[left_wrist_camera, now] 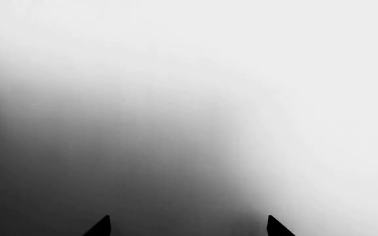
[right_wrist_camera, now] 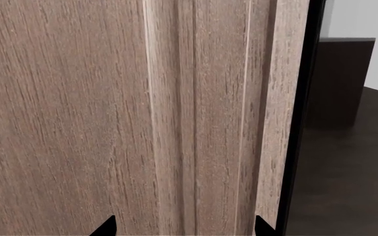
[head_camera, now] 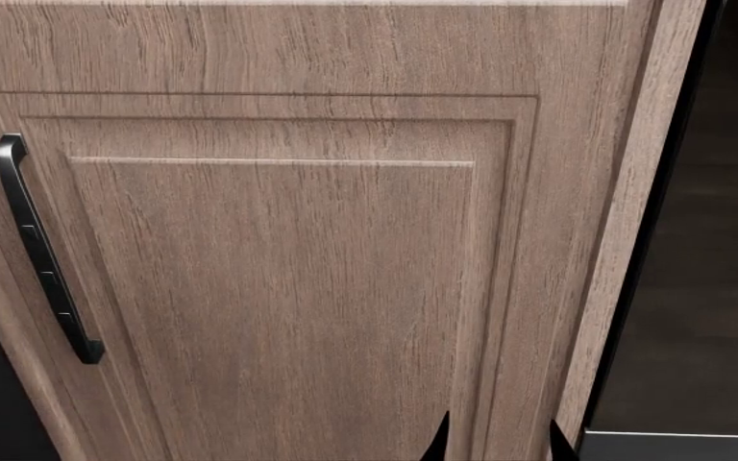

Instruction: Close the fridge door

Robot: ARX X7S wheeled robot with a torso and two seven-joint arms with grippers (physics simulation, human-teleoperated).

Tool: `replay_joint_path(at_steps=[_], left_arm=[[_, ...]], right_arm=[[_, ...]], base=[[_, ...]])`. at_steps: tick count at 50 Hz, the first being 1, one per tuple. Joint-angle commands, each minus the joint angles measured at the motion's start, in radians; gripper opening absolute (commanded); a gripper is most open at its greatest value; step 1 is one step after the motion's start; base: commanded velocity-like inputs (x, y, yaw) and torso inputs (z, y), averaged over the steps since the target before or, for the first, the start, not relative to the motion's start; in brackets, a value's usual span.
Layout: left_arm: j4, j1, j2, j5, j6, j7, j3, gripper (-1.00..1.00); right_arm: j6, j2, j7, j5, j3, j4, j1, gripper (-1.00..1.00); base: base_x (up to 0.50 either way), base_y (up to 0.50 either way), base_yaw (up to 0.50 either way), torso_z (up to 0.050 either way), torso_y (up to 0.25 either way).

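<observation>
The fridge door shows in the head and right wrist views. A smooth surface [left_wrist_camera: 241, 73], white fading to grey, fills the left wrist view from very close; I cannot tell what it is. My left gripper [left_wrist_camera: 189, 226] faces it, open, with only its two dark fingertips showing and nothing between them. My right gripper [right_wrist_camera: 185, 226] is open and points at the right stile of the brown wood fridge door [right_wrist_camera: 77, 118]. In the head view the right gripper [head_camera: 502, 444] shows as two dark tips at the bottom edge.
The brown wood fridge door [head_camera: 280, 288] fills the head view, with a short dark handle [head_camera: 46, 250] at its left. A thin black edge strip [right_wrist_camera: 300, 123] runs beside the door's right side. Past it lie dark floor [right_wrist_camera: 346, 187] and a pale wall [right_wrist_camera: 366, 19].
</observation>
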Motion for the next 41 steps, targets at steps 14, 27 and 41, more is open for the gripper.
replay_joint_path(at_steps=[14,27,41], left_arm=[[-0.486,-0.525,-0.084,0.168,0.056,0.068,0.143,1.0],[-0.018,-0.297,-0.103,0.035,-0.157,0.118,0.093,1.0],[0.818,0.607,0.031,-0.236,-0.182,0.127,-0.005,1.0]], right_arm=[[-0.019,-0.001,0.008,0.005,-0.011,0.03,0.014,1.0],[-0.026,-0.003,0.015,0.007,-0.018,0.039,0.019,1.0],[0.019,0.02,0.032,0.018,-0.026,-0.047,-0.015,1.0]], base=[[0.0,0.0,0.0,0.003,0.0],[0.0,0.0,0.0,0.002,0.0],[0.0,0.0,0.0,0.0,0.0]])
